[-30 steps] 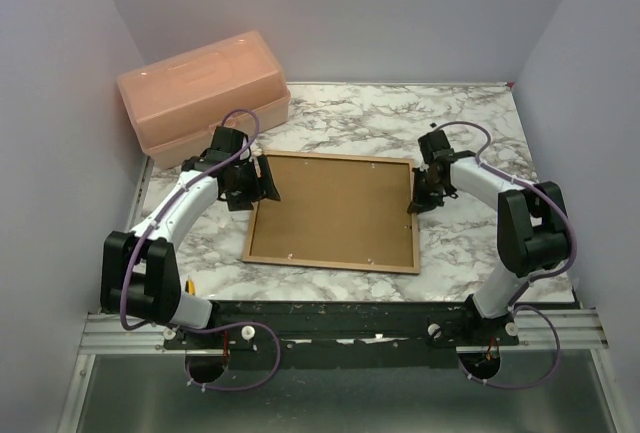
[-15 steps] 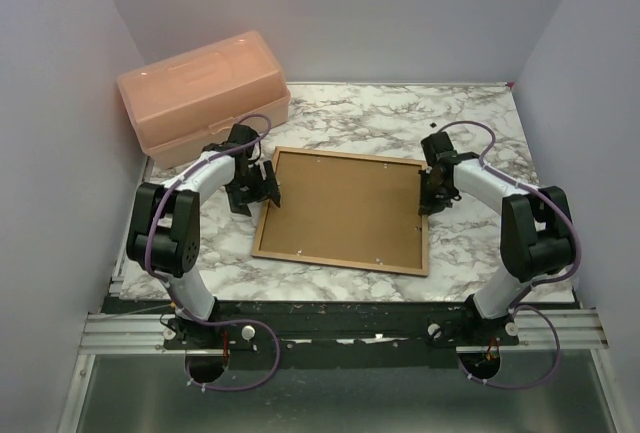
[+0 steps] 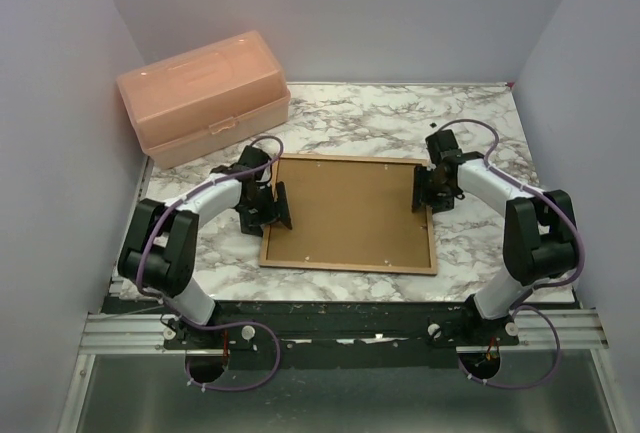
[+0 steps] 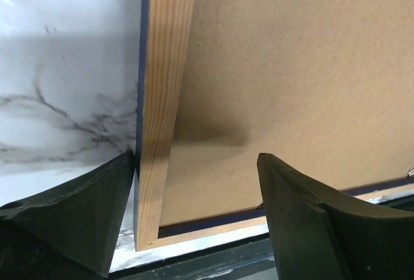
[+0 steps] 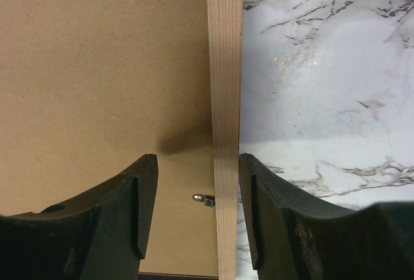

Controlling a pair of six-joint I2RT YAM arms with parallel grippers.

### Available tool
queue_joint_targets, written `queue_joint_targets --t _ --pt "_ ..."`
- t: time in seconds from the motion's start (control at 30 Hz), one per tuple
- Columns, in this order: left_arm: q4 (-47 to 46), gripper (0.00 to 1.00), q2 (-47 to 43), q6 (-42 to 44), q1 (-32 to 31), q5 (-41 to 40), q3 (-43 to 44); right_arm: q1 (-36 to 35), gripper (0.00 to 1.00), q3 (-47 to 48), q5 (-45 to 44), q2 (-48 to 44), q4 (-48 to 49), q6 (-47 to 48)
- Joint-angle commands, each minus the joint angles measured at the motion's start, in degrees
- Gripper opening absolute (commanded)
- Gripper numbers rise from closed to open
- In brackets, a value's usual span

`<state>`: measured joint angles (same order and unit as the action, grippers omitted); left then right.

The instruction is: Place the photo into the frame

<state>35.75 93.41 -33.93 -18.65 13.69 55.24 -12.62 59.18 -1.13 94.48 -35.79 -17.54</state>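
Flat on marble table [image 3: 400, 123], wood face up: frame [image 3: 350, 267], with brown backing board [image 3: 350, 208] seated inside. Astride left rail: left gripper [image 3: 272, 215], jaws wide, gripping nothing. Astride right rail: right gripper [image 3: 428, 193], jaws apart, likewise empty. Left wrist view only: navy outer edge. Right wrist view only: metal tab [image 5: 204, 198] beside rail.

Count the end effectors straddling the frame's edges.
2. The left end effector straddles the frame at its left rail. The right end effector straddles the opposite rail. Both stand open, with neither clamped on the wood.
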Motion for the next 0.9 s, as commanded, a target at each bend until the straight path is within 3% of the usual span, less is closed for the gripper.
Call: queue_joint_targets --t 0.0,0.33,0.47,0.67,0.87 --pt "-1.03 0.77 -5.01 -3.30 -2.30 3.96 -6.34 0.14 0.62 -0.84 3.53 -1.43 0.81 -0.51" --pt "0.79 0.79 -11.02 -4.42 -8.51 -1.10 -8.88 0.70 0.68 -3.33 1.63 -3.30 1.51 -1.98" --pt "3.76 0.81 -8.37 -2.41 -6.73 -4.93 -3.94 0.84 0.75 -1.70 -0.15 -2.24 1.10 -2.02" --pt "4.30 0.81 -4.43 -0.96 -1.03 -6.00 4.17 0.95 0.75 -0.20 -0.46 -1.58 0.84 -1.23" --pt "7.98 0.79 4.77 -1.25 -0.38 -10.47 14.85 1.08 0.75 -0.76 0.55 -1.14 1.51 -1.44"
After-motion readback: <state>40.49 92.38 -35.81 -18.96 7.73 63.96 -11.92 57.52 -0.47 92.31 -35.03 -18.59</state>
